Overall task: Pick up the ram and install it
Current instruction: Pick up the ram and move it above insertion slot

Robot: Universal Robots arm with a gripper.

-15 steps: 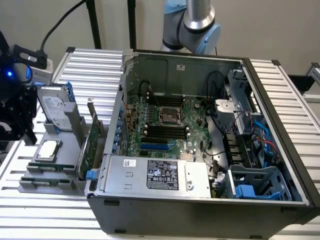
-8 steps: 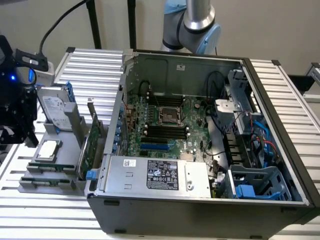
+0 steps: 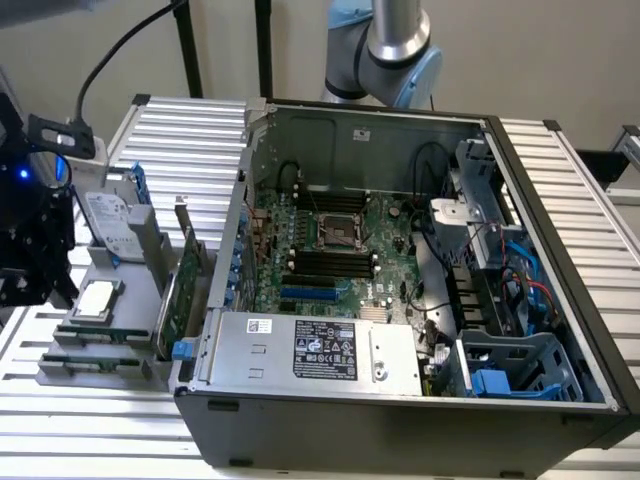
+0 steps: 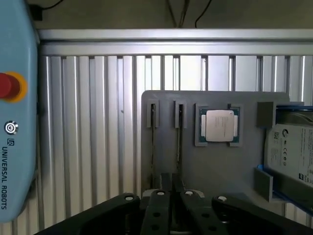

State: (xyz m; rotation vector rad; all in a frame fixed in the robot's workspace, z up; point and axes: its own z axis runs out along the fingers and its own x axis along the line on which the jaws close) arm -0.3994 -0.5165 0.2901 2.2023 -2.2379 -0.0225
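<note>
- My end effector (image 4: 171, 185) hangs low over a grey holder tray (image 4: 166, 132). The tray sits on a ribbed metal desk (image 4: 88, 127), on the exterior view's left.
- I cannot tell how far open my end effector is, but it has hold of nothing. From the wrist view, its black body covers one end of the tray.
- The ram (image 4: 153, 142) stands on its thin edge in a narrow slot of the tray.
- A second ram stick (image 4: 180, 142) stands the same way in the next slot, just beside the first.
- Both sticks run under my end effector's dark tip. It touches neither stick.
- A square silver processor chip (image 4: 219, 126) lies flat in its own pocket of the tray, next to the second stick.
- A hard drive (image 4: 293, 152) rests beyond the chip, at the far end of the tray.
- A larger green expansion card (image 3: 178, 290) stands upright along the tray's edge nearest the computer.
- An open computer case (image 3: 400, 420) lies on its side on the desk, right of the tray.
- Inside the case, the motherboard (image 3: 340, 240) shows long black slots (image 3: 330, 262) near its centre.
- A pale blue teach pendant (image 4: 14, 147) with a red button (image 4: 7, 85) lies on the desk beside the tray.
</note>
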